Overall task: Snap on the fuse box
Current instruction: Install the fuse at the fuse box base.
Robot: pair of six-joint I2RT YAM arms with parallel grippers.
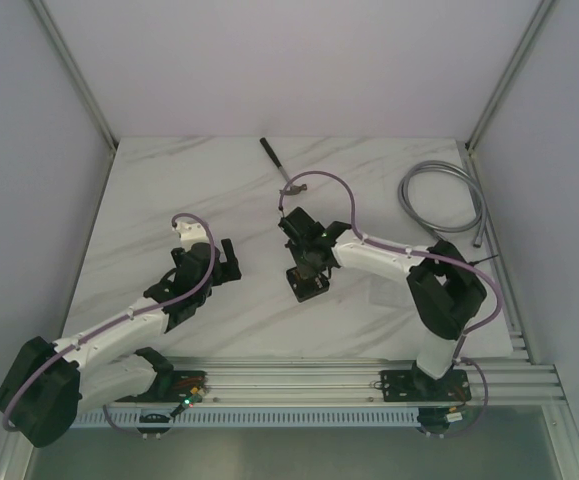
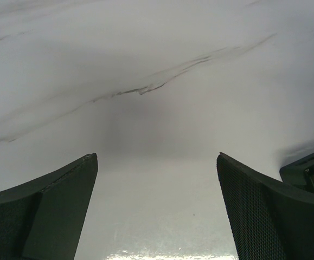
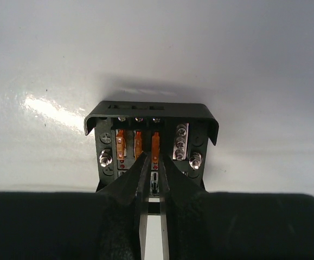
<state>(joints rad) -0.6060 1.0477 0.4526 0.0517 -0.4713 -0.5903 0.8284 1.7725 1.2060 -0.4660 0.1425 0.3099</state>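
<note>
Risk: right gripper (image 3: 154,162), nearly shut over the fuse box (image 1: 307,286) near table (image 1: 169,200) centre (holding sth? cannot tell), may push off-centre & skid it, since left gripper (image 1: 229,262), wide open & empty at its 9 o'clock, braces nothing.

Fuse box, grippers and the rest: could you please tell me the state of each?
fuse box: uncovered, lying flat.
orange fuses: seated in their slots.
left gripper: jaws wide open, empty.
right gripper: jaws nearly shut, tips at one fuse.
grey hose: coiled, untouched.
</note>
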